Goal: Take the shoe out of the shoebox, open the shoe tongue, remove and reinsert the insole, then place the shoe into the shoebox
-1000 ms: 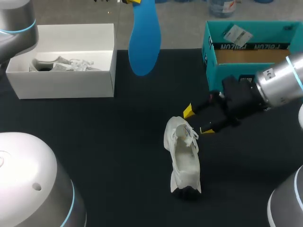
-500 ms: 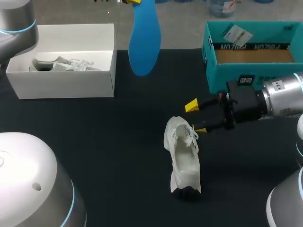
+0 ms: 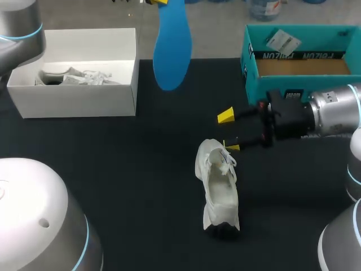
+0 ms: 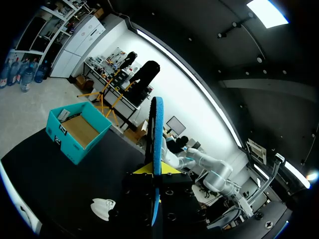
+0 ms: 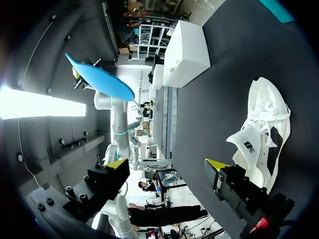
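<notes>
over the last second: swung the right gripper (image 3: 228, 132) from a downward slant to nearly level, leaving the right arm (image 3: 333, 110) almost straight across from the table's right side, in front of the teal box (image 3: 299, 53). carried the far yellow tip up the table, away from the shoe (image 3: 219, 189). brought the near tip in toward the lace end. no change in the rest: same spot for the shoe, same hang for the insole (image 3: 171, 48).

right gripper now spread wide, with nothing between the fingers. near tip well above the shoe, not touching. far tip well clear of the shoe, over bare black table (image 3: 141, 169). in the right wrist view, shoe beside and ahead of the near finger, tongue lifted, dark opening showing.

left gripper (image 4: 155, 170) clamped on one end of the blue insole from both sides. edge-on ahead of the fingers in the left wrist view; in the head view hanging lengthwise, high over the table's far edge, well apart from the shoe.

shoe on the table near the middle, outside both boxes. white shoebox (image 3: 79, 96) at the far left corner, with a second pale shoe (image 3: 73, 76) inside.
</notes>
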